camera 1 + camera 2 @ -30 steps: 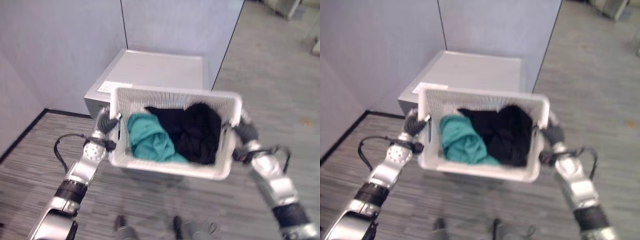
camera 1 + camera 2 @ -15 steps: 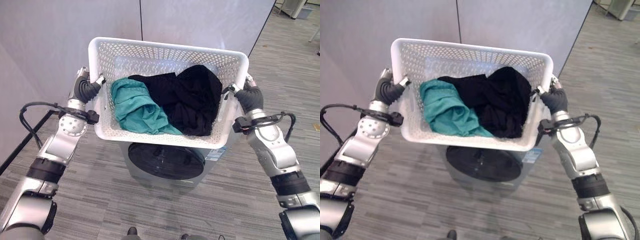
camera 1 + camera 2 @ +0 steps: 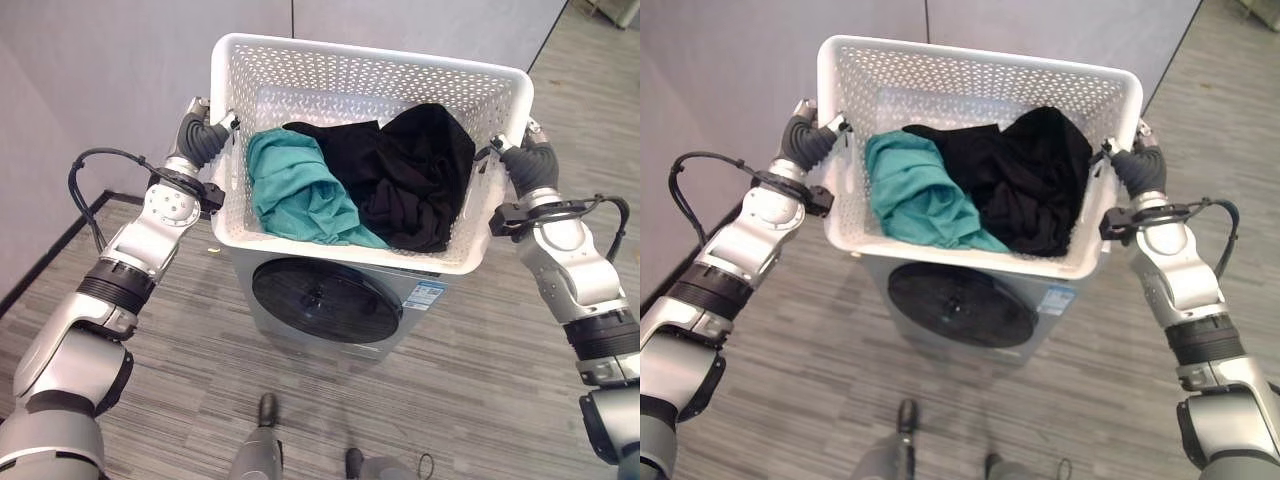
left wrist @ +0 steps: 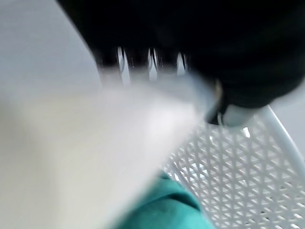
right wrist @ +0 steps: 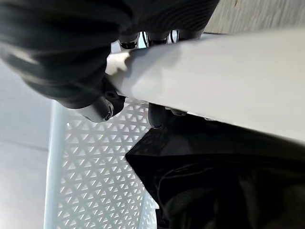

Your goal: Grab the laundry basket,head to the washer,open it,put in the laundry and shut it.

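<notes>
I hold a white perforated laundry basket (image 3: 370, 70) raised in front of me, above a silver front-loading washer (image 3: 400, 310) whose round dark door (image 3: 325, 300) is closed. Inside the basket lie a teal garment (image 3: 300, 195) and black clothes (image 3: 420, 175). My left hand (image 3: 205, 135) is shut on the basket's left rim, and my right hand (image 3: 530, 160) is shut on its right rim. The left wrist view shows the rim (image 4: 119, 124) and teal cloth (image 4: 167, 205). The right wrist view shows the rim (image 5: 228, 81) over the black clothes (image 5: 214, 181).
Grey partition walls (image 3: 120, 70) stand behind the washer and to my left. Striped grey floor (image 3: 180, 400) lies in front of the washer and stretches away at the right (image 3: 590, 90).
The views have shifted as I moved. The basket now sits a little to the right in them, and more of the washer's front shows under it. Both hands keep their hold.
</notes>
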You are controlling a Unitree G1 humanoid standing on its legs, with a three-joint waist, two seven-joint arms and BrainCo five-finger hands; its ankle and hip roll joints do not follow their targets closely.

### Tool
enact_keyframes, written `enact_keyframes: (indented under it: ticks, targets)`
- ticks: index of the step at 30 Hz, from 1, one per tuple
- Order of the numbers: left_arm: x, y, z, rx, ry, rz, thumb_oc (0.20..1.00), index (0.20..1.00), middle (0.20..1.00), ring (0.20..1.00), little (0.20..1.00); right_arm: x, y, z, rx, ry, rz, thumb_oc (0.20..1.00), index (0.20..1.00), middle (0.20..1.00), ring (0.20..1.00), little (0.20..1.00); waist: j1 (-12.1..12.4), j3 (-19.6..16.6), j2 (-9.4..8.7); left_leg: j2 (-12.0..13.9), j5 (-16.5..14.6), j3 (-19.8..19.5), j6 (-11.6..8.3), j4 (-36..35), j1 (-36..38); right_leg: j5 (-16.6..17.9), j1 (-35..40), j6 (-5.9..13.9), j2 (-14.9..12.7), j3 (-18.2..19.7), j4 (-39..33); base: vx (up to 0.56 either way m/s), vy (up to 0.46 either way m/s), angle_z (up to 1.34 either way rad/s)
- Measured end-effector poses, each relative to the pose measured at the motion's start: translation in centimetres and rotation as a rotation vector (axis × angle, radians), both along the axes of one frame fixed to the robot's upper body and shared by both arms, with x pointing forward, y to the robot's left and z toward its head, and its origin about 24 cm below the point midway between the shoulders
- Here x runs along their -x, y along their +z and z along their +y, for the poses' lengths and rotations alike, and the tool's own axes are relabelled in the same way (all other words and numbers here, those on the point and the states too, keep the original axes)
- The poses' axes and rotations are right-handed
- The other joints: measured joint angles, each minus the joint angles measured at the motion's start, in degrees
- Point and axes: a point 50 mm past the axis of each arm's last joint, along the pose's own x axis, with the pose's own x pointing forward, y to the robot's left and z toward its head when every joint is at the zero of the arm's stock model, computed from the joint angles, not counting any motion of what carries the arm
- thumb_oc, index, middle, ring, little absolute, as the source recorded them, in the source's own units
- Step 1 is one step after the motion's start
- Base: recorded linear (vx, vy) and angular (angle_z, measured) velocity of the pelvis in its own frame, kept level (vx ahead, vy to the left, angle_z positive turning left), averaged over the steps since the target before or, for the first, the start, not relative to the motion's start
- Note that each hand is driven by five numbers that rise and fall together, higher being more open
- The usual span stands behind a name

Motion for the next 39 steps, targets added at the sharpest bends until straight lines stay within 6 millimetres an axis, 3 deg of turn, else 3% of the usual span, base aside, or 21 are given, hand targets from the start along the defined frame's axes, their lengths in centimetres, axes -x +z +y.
enact_keyframes:
  ticks: [1,2,3,4,5,6,7,9,10,13,14,15,17,21,24,30,36,37,38,39]
  targets:
    - [0.0,-0.3,0.3,0.0,0.012,0.012,0.2,0.2,0.2,0.2,0.2,-0.1,-0.3,0.4,-0.023,0.007,0.001,0.2,0.2,0.2,0.2,0.2,1.4,0.0,0.06,-1.4,-0.2,-2.1,2.42,-0.6,2.9,-1.6,-0.6,1.28,-0.7,1.7,3.1,0.29,0.226,-1.5]
    - [0.1,-0.2,1.1,-0.02,0.042,0.017,0.2,0.2,0.2,0.2,0.2,-0.1,-0.5,1.2,-0.025,0.03,0.002,0.2,0.2,0.2,0.2,0.2,2.1,-0.3,-0.7,-3.4,1.0,1.1,4.01,1.9,4.6,-3.0,-2.8,4.01,-3.0,2.2,12.4,0.33,0.302,-1.59]
    - [0.2,0.1,1.5,-0.03,0.053,0.013,0.2,0.2,0.2,0.2,0.2,-0.1,-0.6,1.7,-0.037,0.041,-0.002,0.2,0.2,0.2,0.2,0.2,2.1,-0.3,-0.41,-3.7,2.2,2.3,5.92,3.2,5.1,-2.7,-9.2,4.98,-3.2,1.9,25.6,0.36,0.315,-1.11]
    - [0.3,0.0,1.6,-0.034,0.055,0.016,0.2,0.2,0.2,0.2,0.2,-0.1,-1.0,2.0,-0.044,0.028,0.0,0.2,0.2,0.2,0.2,0.2,0.7,-0.2,-0.83,-5.3,1.4,3.6,8.56,5.3,7.1,2.2,-15.3,7.89,-5.0,2.2,39.8,0.22,0.166,-0.61]
    - [0.3,-0.2,1.8,-0.035,0.059,0.022,0.2,0.2,0.2,0.2,0.2,-0.1,-0.9,2.2,-0.039,0.03,-0.004,0.2,0.2,0.2,0.2,0.2,0.9,-0.3,-0.77,-5.5,0.2,5.6,8.95,5.3,8.9,1.5,-17.3,6.76,-7.5,0.4,43.3,0.21,0.087,-0.61]
    - [0.4,-0.1,2.1,-0.043,0.068,0.02,0.2,0.2,0.2,0.2,0.2,-0.2,-0.8,2.5,-0.041,0.039,-0.005,0.2,0.2,0.2,0.2,0.2,1.9,-0.5,-0.2,-5.6,0.3,7.4,8.97,4.0,10.0,-0.9,-17.9,4.47,-9.9,-4.5,41.0,0.15,-0.026,-0.65]
    - [0.5,0.5,2.2,-0.045,0.069,0.003,0.2,0.2,0.2,0.2,0.2,-0.2,-0.9,2.5,-0.039,0.039,-0.003,0.2,0.2,0.2,0.2,0.2,2.1,-0.8,0.3,-5.5,0.5,7.5,8.97,3.2,10.9,-1.5,-17.1,3.85,-10.8,-8.1,35.1,0.14,-0.023,-0.39]
    - [0.5,1.5,2.3,-0.025,0.073,-0.029,0.2,0.2,0.2,0.2,0.2,-0.6,-1.1,3.1,-0.049,0.049,0.003,0.2,0.2,0.2,0.2,0.2,1.3,-0.8,0.6,-4.8,-0.1,7.7,8.74,2.9,11.4,-1.7,-15.1,3.33,-12.9,-15.0,24.3,0.17,-0.017,-0.18]
    - [0.7,2.0,3.3,-0.029,0.108,-0.04,0.2,0.2,0.2,0.2,0.2,-1.0,-0.9,3.9,-0.069,0.069,-0.001,0.2,0.2,0.2,0.2,0.2,2.1,-0.8,1.24,-3.5,-0.5,8.2,9.0,3.0,11.4,1.9,-13.2,4.79,-11.7,-16.5,12.1,0.21,-0.012,-0.18]
    - [0.6,1.9,3.4,-0.037,0.11,-0.035,0.2,0.2,0.2,0.2,0.2,-1.1,-1.1,3.9,-0.063,0.067,0.008,0.2,0.2,0.2,0.2,0.2,1.3,-1.0,0.66,-3.1,-0.8,6.6,8.36,2.2,12.6,5.5,-10.7,5.29,-9.6,-12.3,7.4,0.14,-0.014,0.16]
    - [0.6,1.6,3.6,-0.044,0.119,-0.025,0.2,0.2,0.2,0.2,0.2,-1.4,-1.2,4.1,-0.044,0.066,0.019,0.2,0.2,0.2,0.2,0.2,2.5,-1.3,-0.02,-3.5,-1.1,7.0,7.51,1.5,14.5,9.9,-7.5,3.81,-8.9,-12.8,4.5,0.13,-0.057,0.16]
    - [0.6,1.7,3.6,-0.045,0.119,-0.03,0.2,0.2,0.2,0.2,0.2,-1.5,-1.2,4.2,-0.039,0.067,0.019,0.2,0.2,0.2,0.2,0.2,2.8,-1.8,-0.8,-4.2,-1.5,6.9,6.78,1.4,15.0,11.7,-5.6,4.37,-9.1,-13.8,3.0,0.16,-0.068,0.02]
    - [0.6,1.7,3.4,-0.043,0.116,-0.031,0.2,0.2,0.2,0.2,0.2,-1.8,-1.5,4.1,-0.04,0.059,0.036,0.2,0.2,0.2,0.2,0.2,3.3,-2.0,-0.38,-2.9,-2.0,6.6,5.91,-0.1,16.8,12.2,-1.1,4.66,-7.0,-14.7,-3.2,0.12,-0.04,0.04]
    - [0.6,1.6,3.5,-0.042,0.119,-0.028,0.2,0.2,0.2,0.2,0.2,-1.9,-1.5,4.3,-0.037,0.062,0.038,0.2,0.2,0.2,0.2,0.2,2.6,-2.2,-0.43,-0.5,-1.9,6.5,4.46,-1.7,17.7,12.0,-0.1,4.22,-4.6,-14.7,-4.8,0.03,-0.014,-0.01]
    - [0.5,1.4,3.3,-0.039,0.116,-0.022,0.2,0.2,0.2,0.2,0.2,-1.9,-1.4,4.1,-0.04,0.058,0.037,0.2,0.2,0.2,0.2,0.2,1.2,-2.5,-0.4,0.0,-1.6,6.5,4.01,-2.6,17.9,11.8,-0.3,3.79,-4.0,-14.7,-5.2,0.02,-0.009,-0.04]
    - [-0.6,-0.6,3.2,-0.08,0.134,0.082,0.2,0.2,0.2,0.2,0.2,-2.8,-2.3,3.9,-0.007,0.05,0.118,0.2,0.2,0.2,0.2,0.2,0.6,-5.2,-0.26,0.1,-1.4,6.5,3.8,-3.0,17.8,11.9,-0.3,3.63,-3.9,-14.6,-5.7,0.0,0.003,0.01]
    - [-2.2,1.9,3.1,-0.235,0.186,0.13,0.2,0.2,0.2,0.2,0.2,-4.0,-1.9,3.7,0.104,0.053,0.201,0.2,0.2,0.2,0.2,0.2,0.6,-5.4,-0.58,0.1,-0.7,5.4,3.08,-3.3,17.3,12.1,-0.4,3.4,-3.9,-15.7,-5.6,0.0,0.015,0.08]
    - [-2.4,2.2,3.0,-0.244,0.188,0.133,0.2,0.2,0.2,0.2,0.2,-4.4,-1.8,3.7,0.12,0.047,0.213,0.228,0.228,0.228,0.228,0.228,0.6,-5.4,-0.58,0.2,-0.7,5.3,3.0,-3.3,17.3,12.1,-0.4,3.39,-3.9,-15.8,-5.6,0.01,0.01,0.04]
    - [-2.5,2.4,2.9,-0.256,0.194,0.137,0.2,0.2,0.2,0.2,0.2,-4.6,-1.7,3.8,0.133,0.045,0.223,0.426,0.426,0.426,0.426,0.426,0.7,-5.4,-0.58,0.3,-0.6,5.3,2.95,-3.3,17.3,12.1,-0.5,3.38,-3.8,-15.8,-5.6,0.0,0.0,0.0]
    - [-2.7,2.5,3.0,-0.256,0.212,0.147,0.2,0.2,0.2,0.2,0.2,-5.0,-1.5,3.7,0.153,0.042,0.239,0.558,0.558,0.558,0.558,0.558,0.8,-5.4,-0.59,0.4,-0.6,5.3,2.93,-3.3,17.2,12.1,-0.5,3.34,-3.6,-15.8,-5.6,0.0,0.0,0.0]
